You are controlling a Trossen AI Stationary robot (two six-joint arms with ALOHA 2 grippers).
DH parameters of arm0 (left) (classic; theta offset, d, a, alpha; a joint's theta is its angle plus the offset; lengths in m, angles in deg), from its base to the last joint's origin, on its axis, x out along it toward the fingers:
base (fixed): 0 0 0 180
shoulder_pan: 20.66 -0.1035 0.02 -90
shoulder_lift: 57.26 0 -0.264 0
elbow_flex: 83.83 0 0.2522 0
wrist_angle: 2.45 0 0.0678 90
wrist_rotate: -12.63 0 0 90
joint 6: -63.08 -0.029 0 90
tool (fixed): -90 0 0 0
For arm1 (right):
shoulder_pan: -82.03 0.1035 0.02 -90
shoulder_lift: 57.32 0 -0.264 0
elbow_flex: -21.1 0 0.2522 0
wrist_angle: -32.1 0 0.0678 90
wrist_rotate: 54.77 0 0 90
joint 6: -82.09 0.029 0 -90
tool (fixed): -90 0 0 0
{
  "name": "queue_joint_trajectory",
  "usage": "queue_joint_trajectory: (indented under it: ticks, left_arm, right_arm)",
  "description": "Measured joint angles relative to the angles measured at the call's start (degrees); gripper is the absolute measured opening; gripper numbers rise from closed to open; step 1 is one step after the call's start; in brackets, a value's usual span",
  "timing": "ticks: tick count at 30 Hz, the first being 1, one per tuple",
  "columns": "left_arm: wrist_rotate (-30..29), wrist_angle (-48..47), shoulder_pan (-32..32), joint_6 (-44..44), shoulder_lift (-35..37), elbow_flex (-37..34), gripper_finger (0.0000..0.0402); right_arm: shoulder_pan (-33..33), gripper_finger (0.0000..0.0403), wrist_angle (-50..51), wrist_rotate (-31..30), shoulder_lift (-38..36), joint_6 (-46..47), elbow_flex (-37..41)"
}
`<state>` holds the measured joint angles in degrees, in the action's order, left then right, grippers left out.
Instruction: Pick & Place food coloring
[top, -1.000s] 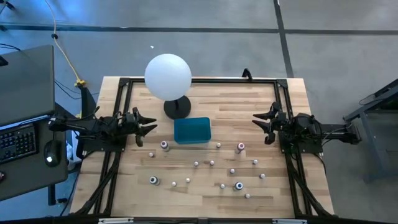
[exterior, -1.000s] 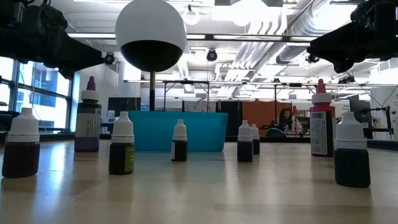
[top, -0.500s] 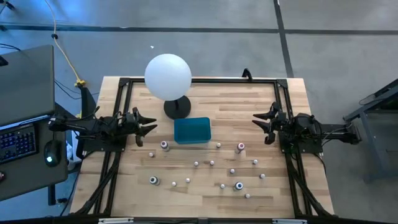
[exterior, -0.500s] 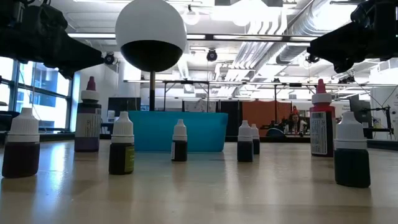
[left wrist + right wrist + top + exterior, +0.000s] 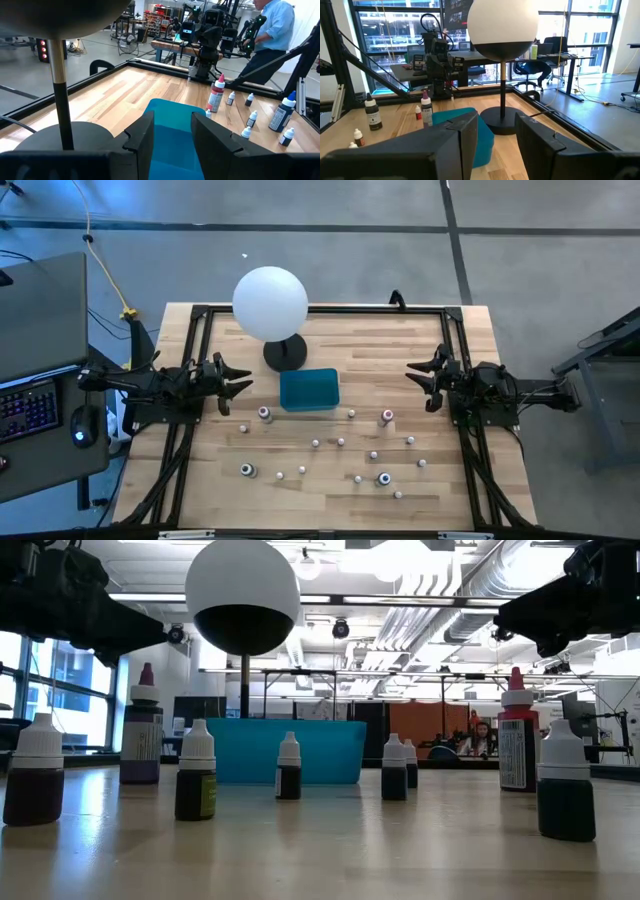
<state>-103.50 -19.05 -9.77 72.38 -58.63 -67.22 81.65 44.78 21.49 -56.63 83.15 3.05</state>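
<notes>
While both arms hang above the side edges of the wooden table, nothing is being handled. The white ball lamp on its dark round base is the biggest thing there, near the back edge, with a teal box just in front of it. The left gripper sits over the table's left side with its fingers spread apart and empty, pointing toward the middle. The right gripper mirrors it on the right side, fingers also parted, nothing between them. The food coloring bottles are scattered upright across the front half of the table, in front of the box. A red-capped bottle stands right of center, and a dark-capped bottle is nearer the front edge.
</notes>
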Motion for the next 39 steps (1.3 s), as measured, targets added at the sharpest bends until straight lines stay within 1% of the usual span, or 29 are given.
queue_joint_trajectory:
  ticks: [33, 37, 39]
  left_arm:
    - [0.00, 0.01, 0.00, 0.01, 0.01, 0.00, 0.0129]
    - [0.00, 0.01, -0.01, 0.00, 0.00, 0.00, 0.0129]
    - [0.00, 0.01, -0.01, 0.00, 0.00, 0.00, 0.0129]
  right_arm:
    - [0.02, 0.0124, -0.22, -0.22, 0.06, 0.16, 0.00]
    - [0.00, 0.0124, -2.84, -0.81, 0.14, -2.78, 0.02]
    - [0.00, 0.0124, -4.03, 0.71, 0.47, -2.72, 0.02]
